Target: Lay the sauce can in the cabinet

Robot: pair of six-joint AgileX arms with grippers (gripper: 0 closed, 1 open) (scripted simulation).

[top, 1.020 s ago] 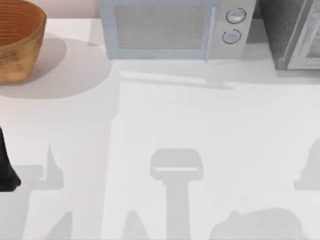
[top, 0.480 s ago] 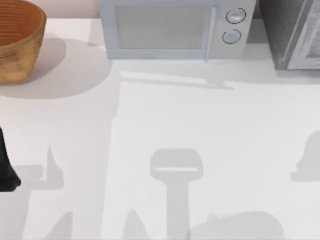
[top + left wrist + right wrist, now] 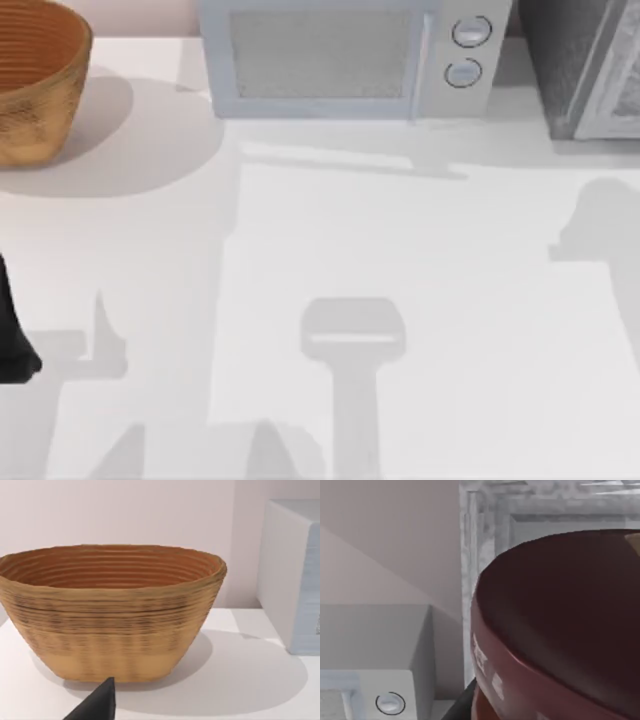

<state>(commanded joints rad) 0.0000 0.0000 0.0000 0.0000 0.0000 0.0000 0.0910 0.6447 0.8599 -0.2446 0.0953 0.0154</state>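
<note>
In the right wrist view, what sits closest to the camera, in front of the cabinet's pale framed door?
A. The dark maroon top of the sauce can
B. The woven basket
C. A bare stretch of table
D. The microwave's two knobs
A. The sauce can looms large with its maroon round top, the cabinet frame rising behind it and the microwave farther off.

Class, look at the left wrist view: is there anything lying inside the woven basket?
Cannot tell: the woven basket shows only ribbed inner wall below its rim, and its bottom is hidden from this low angle.
</note>
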